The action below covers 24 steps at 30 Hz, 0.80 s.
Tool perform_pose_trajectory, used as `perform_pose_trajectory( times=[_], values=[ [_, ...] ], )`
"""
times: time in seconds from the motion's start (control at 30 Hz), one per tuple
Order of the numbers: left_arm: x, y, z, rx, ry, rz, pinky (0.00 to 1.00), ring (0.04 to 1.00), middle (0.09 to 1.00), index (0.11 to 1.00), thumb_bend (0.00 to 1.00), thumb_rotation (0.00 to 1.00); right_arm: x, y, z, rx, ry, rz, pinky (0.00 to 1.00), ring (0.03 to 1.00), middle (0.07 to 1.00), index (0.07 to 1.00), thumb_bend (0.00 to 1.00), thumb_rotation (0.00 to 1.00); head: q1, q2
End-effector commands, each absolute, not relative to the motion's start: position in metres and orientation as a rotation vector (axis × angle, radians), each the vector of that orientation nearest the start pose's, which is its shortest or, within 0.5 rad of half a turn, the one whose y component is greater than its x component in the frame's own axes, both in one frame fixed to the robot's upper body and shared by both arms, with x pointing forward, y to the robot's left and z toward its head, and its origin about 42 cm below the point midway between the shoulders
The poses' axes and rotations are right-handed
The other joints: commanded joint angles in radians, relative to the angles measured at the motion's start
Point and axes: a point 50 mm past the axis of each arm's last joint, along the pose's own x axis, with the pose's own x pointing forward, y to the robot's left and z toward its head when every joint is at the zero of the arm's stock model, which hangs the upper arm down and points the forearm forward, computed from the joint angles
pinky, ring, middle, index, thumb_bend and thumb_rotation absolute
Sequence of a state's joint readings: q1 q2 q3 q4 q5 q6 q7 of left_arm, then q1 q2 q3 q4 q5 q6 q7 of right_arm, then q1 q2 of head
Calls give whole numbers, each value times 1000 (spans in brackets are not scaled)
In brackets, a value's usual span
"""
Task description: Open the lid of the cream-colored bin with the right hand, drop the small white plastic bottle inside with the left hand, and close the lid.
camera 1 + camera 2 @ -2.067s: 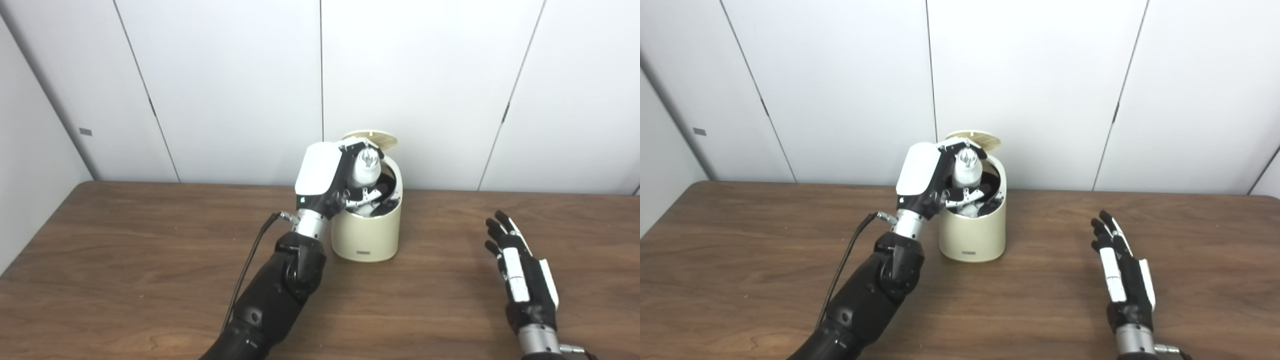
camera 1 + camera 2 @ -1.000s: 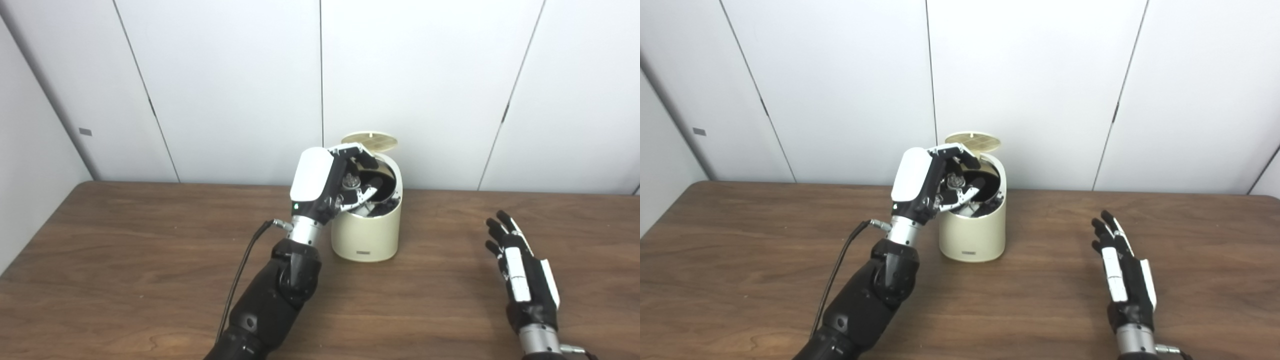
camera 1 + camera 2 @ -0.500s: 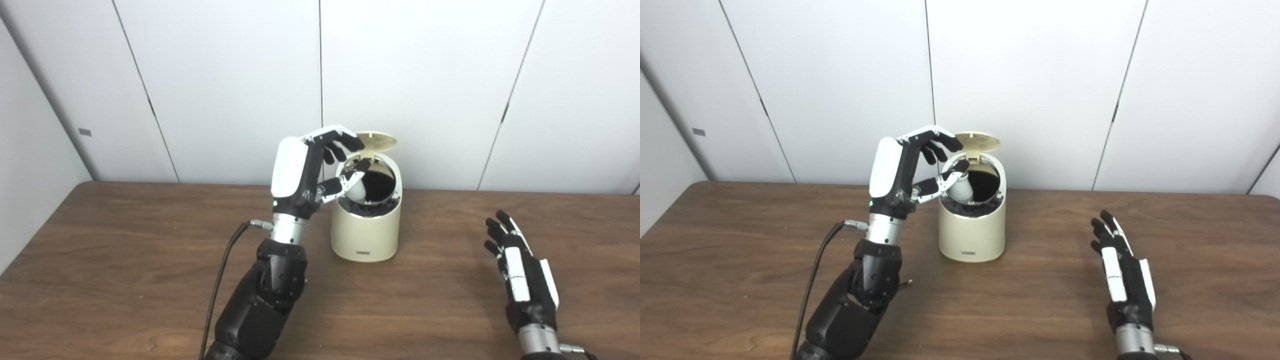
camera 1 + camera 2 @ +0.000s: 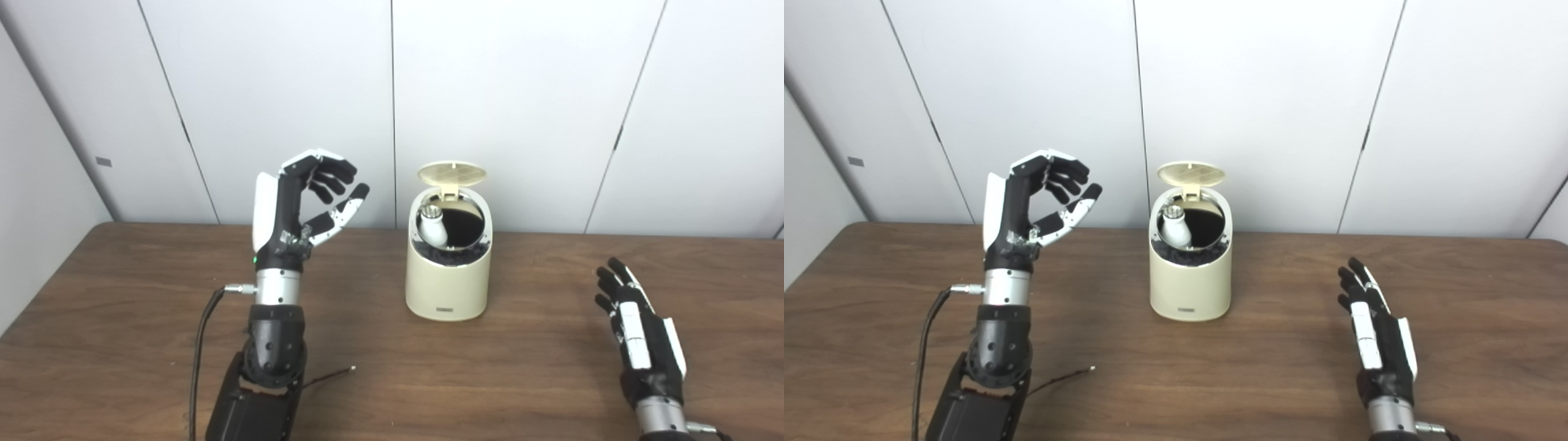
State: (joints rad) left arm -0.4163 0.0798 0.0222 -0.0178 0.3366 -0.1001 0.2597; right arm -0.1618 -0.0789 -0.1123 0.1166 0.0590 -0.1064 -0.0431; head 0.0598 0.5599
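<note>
The round, smooth bin [image 4: 448,288], its label unreadable, has its lid [image 4: 452,173] up; the glossy bottle [image 4: 432,225] leans at nine o'clock inside. My left hand [image 4: 294,202] is curled and right hand [image 4: 640,340] spread, both empty.

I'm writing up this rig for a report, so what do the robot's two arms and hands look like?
Both hands, left hand and right hand, have black fingers with white segments, white back shells and silver metal wrists. The left black forearm is bulky, with a small green light near its wrist and a black cable plugged in.

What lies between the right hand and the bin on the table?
Only bare wooden table lies between the right hand and the cream bin; both eye views show it.
</note>
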Motion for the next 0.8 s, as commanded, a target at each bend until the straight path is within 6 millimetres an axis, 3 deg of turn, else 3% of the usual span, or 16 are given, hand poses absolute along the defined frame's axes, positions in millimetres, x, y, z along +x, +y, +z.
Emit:
perform_pose_trajectory(
  times=[0.0,0.13,0.2,0.23,0.27,0.3,0.33,0.4,0.43,0.57,0.77],
  values=[
    [387,216,268,261,-576,236,378,434,505,501,493,0,322,-258,98,13,-89,-129,880,917,883,892,599,879,1,1],
    [378,230,257,190,-430,200,432,502,479,519,513,0,321,-258,99,8,-91,-127,888,918,884,891,622,874,1,4],
    [373,235,250,161,-383,150,503,571,607,504,501,62,320,-258,99,5,-92,-128,886,919,883,892,626,878,1,4],
    [371,238,245,153,-359,117,571,633,678,642,485,310,320,-258,100,3,-92,-130,887,919,883,892,625,878,-3,7],
    [370,240,243,147,-344,94,623,689,737,714,474,475,320,-258,100,1,-92,-131,884,917,880,891,623,878,-3,7],
    [367,243,237,136,-315,60,651,718,768,750,468,561,320,-258,100,5,-92,-128,883,916,879,890,622,879,-3,7],
    [364,246,232,124,-293,35,747,795,845,822,464,690,320,-259,100,10,-93,-126,895,925,887,894,617,880,-6,9],
    [358,249,223,103,-260,0,821,853,896,872,452,773,320,-259,100,20,-96,-124,899,926,889,894,619,879,-6,9],
    [355,250,217,100,-243,-12,890,905,937,918,468,863,320,-259,101,28,-97,-125,900,923,887,893,619,872,-7,9],
    [345,253,193,74,-188,-37,988,972,984,981,450,954,319,-259,103,49,-101,-122,900,917,879,882,599,843,-12,11],
    [333,254,167,21,-155,-28,1000,1000,1000,1000,517,999,319,-259,106,59,-102,-124,900,916,881,879,605,828,-18,14]
  ],
)
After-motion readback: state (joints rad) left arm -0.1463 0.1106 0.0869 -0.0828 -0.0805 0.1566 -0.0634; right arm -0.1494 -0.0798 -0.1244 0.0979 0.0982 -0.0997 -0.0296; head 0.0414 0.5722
